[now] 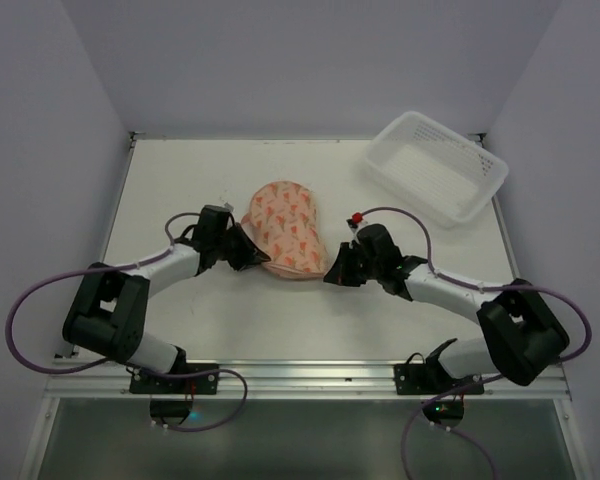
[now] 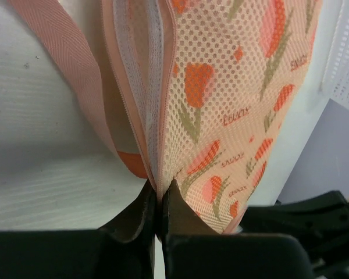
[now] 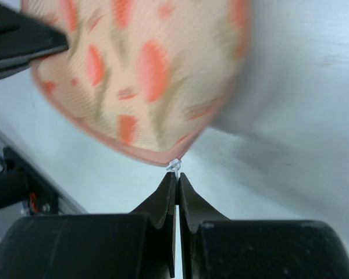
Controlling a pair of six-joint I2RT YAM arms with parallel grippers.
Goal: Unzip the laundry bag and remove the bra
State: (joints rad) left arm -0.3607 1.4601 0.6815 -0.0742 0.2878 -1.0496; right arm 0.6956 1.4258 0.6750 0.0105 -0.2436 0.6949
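Unzipping looks barely begun: the laundry bag (image 1: 288, 230) lies on the desk (image 1: 180, 180) between the two sets of fingers, seemingly zipped. The left fingers (image 2: 136, 212) are clenched on its zipper rim (image 2: 157, 116). The right fingers (image 3: 163, 200) are pinched together on a small clear tab (image 3: 174, 165) at their tips, apparently the zip pull. Next, that pull must follow the curved rim while the left anchors. Soft dotted mesh, tulip print; the bra is unseen, presumably inside.
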